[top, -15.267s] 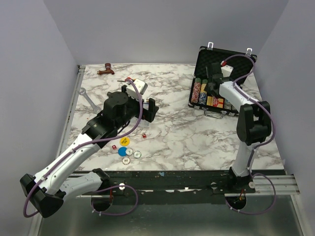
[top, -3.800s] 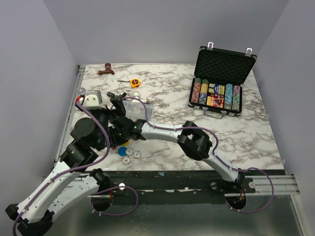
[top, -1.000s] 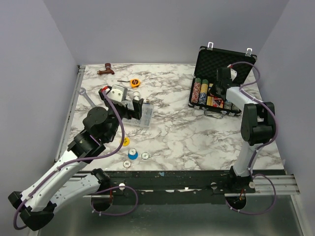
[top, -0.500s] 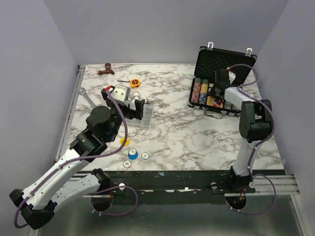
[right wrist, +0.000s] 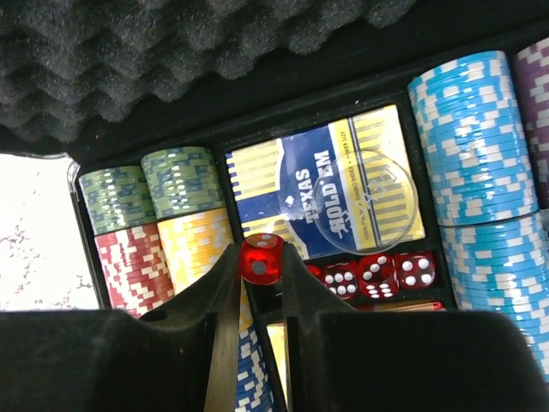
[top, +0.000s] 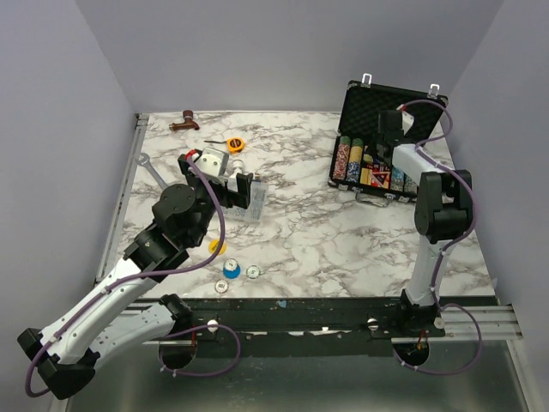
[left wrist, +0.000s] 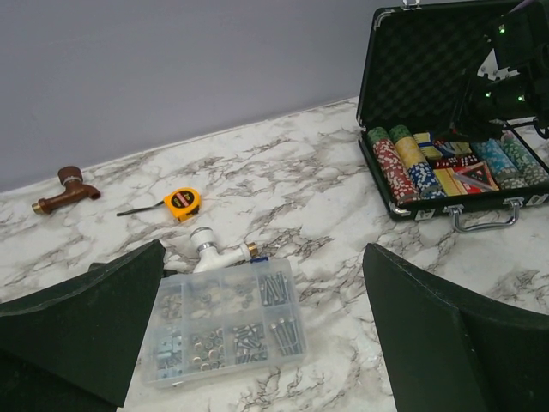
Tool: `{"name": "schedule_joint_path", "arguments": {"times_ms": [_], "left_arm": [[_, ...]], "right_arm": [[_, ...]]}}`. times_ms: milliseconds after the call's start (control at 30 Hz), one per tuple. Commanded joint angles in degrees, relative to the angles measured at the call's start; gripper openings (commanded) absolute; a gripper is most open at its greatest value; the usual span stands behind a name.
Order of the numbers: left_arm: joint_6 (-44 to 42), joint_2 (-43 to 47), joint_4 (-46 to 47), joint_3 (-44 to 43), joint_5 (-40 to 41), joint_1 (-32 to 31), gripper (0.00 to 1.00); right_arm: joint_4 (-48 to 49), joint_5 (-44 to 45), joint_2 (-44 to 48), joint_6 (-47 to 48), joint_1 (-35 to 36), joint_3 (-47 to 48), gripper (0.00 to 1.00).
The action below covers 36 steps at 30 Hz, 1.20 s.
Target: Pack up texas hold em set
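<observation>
The black case (top: 364, 107) stands open at the back right, foam lid up, with rows of coloured chips (top: 347, 160). My right gripper (top: 389, 136) hovers over its tray and is shut on a tiny red die (right wrist: 261, 258) above the blue-and-yellow card box (right wrist: 283, 184). A clear disc (right wrist: 363, 201) lies on that box, and four red dice (right wrist: 377, 273) sit in a slot below it. A yellow disc (top: 217, 247), a blue disc (top: 232, 267) and white discs (top: 254, 271) lie on the table at front left. My left gripper (left wrist: 266, 330) is open and empty above the table.
A clear compartment box of screws (left wrist: 225, 330) lies under my left gripper, with a white tap fitting (left wrist: 210, 249) behind it. A yellow tape measure (left wrist: 182, 202), a brown tap (left wrist: 60, 189) and a wrench (top: 150, 172) lie at the back left.
The right gripper has shifted a little farther back over the case. The left arm has risen a little and shifted a little sideways.
</observation>
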<state>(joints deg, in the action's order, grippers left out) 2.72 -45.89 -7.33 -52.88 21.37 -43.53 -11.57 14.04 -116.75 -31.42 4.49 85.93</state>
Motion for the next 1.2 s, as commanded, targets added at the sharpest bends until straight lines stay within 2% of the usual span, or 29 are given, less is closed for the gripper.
{"name": "schedule_joint_path", "arguments": {"times_ms": [0, 167, 333, 433, 700, 967, 1067, 1167], "left_arm": [[-0.7, -0.3, 1.2, 0.5, 1.0, -0.2, 0.99], [-0.3, -0.4, 1.0, 0.3, 0.4, -0.2, 0.99], [-0.1, -0.5, 0.7, 0.2, -0.2, -0.2, 0.99], [-0.1, -0.5, 0.7, 0.2, 0.0, -0.2, 0.99], [0.0, -0.6, 0.7, 0.2, -0.2, -0.2, 0.99], [0.0, -0.2, 0.6, 0.1, -0.2, -0.2, 0.99], [0.0, -0.2, 0.6, 0.1, -0.3, -0.2, 0.99], [0.1, -0.3, 0.5, 0.1, -0.5, -0.3, 0.99]], "right_arm": [[-0.6, -4.6, 1.5, -0.2, -0.2, -0.3, 0.01], [0.7, -6.4, 4.1, -2.1, -0.2, -6.2, 0.01], [1.9, -5.4, 3.6, -1.5, -0.2, -7.5, 0.09], [2.2, -5.5, 3.0, -0.8, -0.2, -7.0, 0.25], [0.6, -5.3, 4.6, -0.1, -0.2, -5.7, 0.44], [-0.4, -4.8, 5.9, 0.6, -0.2, -4.7, 0.44], [-0.4, -5.4, 5.1, 0.5, -0.2, -4.4, 0.33], [-0.1, -5.3, 4.6, 0.5, -0.2, -4.3, 0.17]]}}
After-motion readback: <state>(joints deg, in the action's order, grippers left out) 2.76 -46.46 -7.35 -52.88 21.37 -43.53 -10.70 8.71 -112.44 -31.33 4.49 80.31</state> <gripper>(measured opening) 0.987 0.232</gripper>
